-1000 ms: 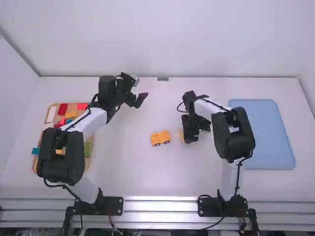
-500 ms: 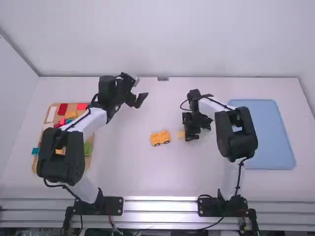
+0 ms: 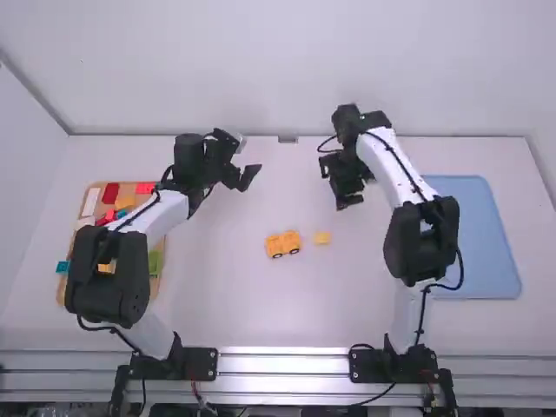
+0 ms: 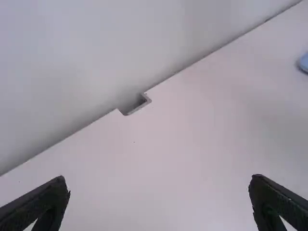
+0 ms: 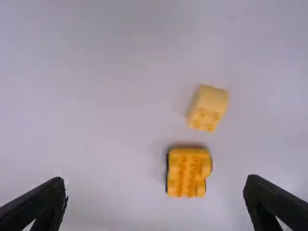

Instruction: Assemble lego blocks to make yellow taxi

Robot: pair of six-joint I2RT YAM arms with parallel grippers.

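The orange-yellow wheeled car body (image 3: 283, 244) stands on the table's middle, and a small pale yellow block (image 3: 322, 237) lies just to its right, apart from it. My right gripper (image 3: 336, 181) is above the table, farther back than the block. My left gripper (image 3: 250, 171) is over the back of the table, left of the middle. In the right wrist view the car body (image 5: 186, 172) and yellow block (image 5: 208, 108) lie beyond my widely parted right gripper (image 5: 155, 190). The left wrist view shows my left gripper (image 4: 159, 190) open above bare table.
A wooden tray (image 3: 129, 188) with red, white, green, blue and yellow blocks stands at the left, partly behind the left arm. A blue tray (image 3: 478, 234) lies at the right, beside the right arm. The back wall (image 3: 287, 69) rises behind the table.
My right gripper has moved up off the table, toward the back of the table, uncovering the small yellow block. The left arm and the car body have kept their places.
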